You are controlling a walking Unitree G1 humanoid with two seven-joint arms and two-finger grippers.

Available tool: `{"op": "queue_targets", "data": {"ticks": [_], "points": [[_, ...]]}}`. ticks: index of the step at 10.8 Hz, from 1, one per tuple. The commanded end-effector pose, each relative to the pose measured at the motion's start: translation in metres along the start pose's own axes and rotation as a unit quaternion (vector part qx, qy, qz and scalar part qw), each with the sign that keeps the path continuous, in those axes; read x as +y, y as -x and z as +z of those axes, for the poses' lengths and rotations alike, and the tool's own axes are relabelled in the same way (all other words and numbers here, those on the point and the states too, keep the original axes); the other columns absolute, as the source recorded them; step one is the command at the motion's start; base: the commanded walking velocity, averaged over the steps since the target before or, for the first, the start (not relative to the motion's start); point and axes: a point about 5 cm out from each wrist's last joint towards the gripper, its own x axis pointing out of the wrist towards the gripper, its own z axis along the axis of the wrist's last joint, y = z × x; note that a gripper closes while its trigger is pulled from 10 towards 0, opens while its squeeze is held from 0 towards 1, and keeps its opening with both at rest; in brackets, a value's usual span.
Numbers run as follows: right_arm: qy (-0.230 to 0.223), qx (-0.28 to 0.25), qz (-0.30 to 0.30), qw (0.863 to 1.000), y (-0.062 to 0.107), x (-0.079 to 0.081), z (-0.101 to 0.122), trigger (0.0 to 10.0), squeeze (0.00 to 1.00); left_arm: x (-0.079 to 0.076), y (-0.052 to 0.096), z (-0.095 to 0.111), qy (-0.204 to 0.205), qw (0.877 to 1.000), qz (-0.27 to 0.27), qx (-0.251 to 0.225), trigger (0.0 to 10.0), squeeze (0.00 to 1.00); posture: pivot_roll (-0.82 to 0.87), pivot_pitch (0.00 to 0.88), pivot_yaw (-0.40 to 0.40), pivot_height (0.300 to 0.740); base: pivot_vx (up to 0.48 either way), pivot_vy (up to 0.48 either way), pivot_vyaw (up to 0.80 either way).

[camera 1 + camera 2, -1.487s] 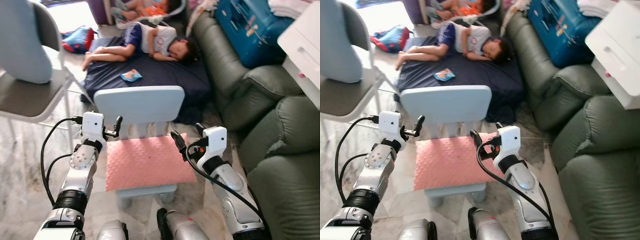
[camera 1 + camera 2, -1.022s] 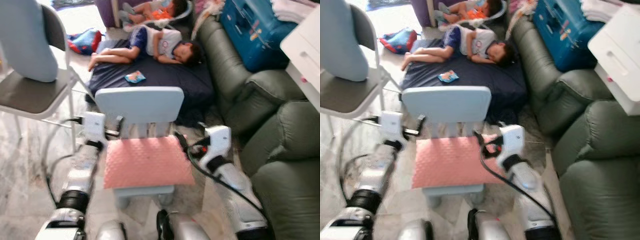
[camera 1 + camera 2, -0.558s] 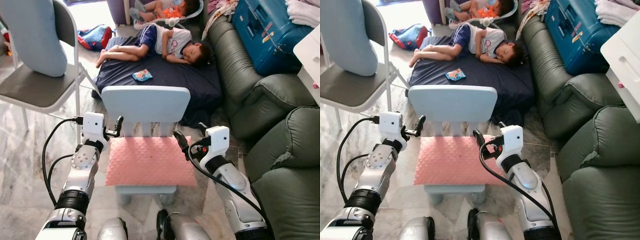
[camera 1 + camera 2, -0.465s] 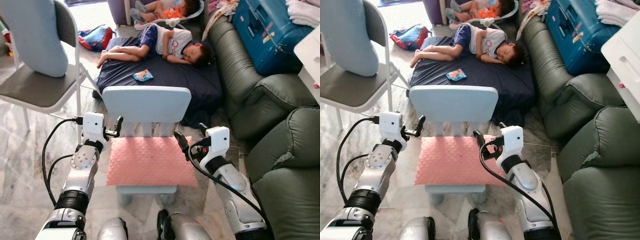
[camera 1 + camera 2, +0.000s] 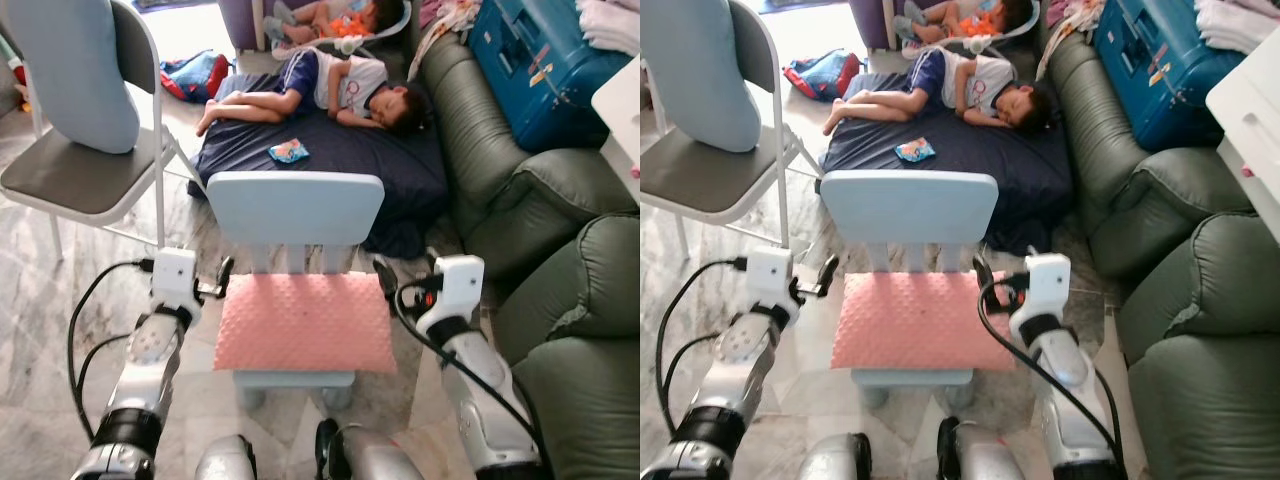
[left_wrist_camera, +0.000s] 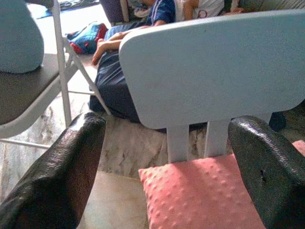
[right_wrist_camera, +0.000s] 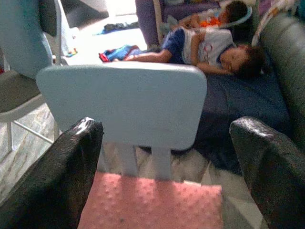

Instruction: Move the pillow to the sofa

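Note:
A pink dotted pillow [image 5: 305, 322] lies flat on the seat of a small light-blue child's chair [image 5: 295, 207]. My left gripper [image 5: 217, 280] hovers at the pillow's left edge, its fingers [image 6: 62, 171] spread wide, open and holding nothing. At the pillow's right edge my right gripper [image 5: 405, 270] is also open, with its fingers [image 7: 71, 162] far apart. Through both wrist cameras I look past the fingers at the chair's backrest and the pillow [image 7: 147, 202] below it. The dark green sofa [image 5: 560, 220] runs along my right side.
A grey folding chair with a light-blue cushion [image 5: 80, 150] stands at the left. Behind the small chair lies a dark blue mattress [image 5: 340, 160] on which a person sleeps. A blue suitcase [image 5: 540, 60] rests on the sofa's far end. White furniture [image 5: 622, 100] juts in at the right.
Both grippers have moved apart and now flank the pillow's two sides; the left one has also dropped lower. The camera shifted slightly.

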Motion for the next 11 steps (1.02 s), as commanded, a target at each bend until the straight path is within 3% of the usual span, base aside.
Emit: {"op": "queue_targets", "data": {"ticks": [1,4,8,11], "points": [[-0.006,0.002,-0.008,1.000,0.0023,-0.0019,-0.0019,10.0,0.00,0.0042,0.0021,0.0014,-0.002,1.000,0.009,-0.001,10.0,0.00,-0.07,0.177,-0.029,0.723,0.000,0.000,0.00],[-0.012,0.003,-0.007,1.000,0.0027,-0.0009,-0.0034,10.0,0.00,0.0078,0.0070,-0.0001,0.001,1.000,0.015,0.001,10.0,0.00,-0.07,0.184,-0.028,0.684,0.000,0.000,0.00],[-0.012,0.003,-0.006,1.000,0.0007,-0.0021,-0.0034,10.0,0.00,0.0078,0.0030,0.0047,-0.001,1.000,0.015,-0.002,10.0,0.00,-0.07,0.183,-0.024,0.624,0.000,0.000,0.00],[-0.014,0.003,0.002,1.000,0.0005,-0.0014,-0.0035,10.0,0.00,0.0091,0.0024,0.0057,-0.004,1.000,0.017,-0.003,10.0,0.00,-0.07,0.181,-0.029,0.624,0.000,0.000,0.00]]}}
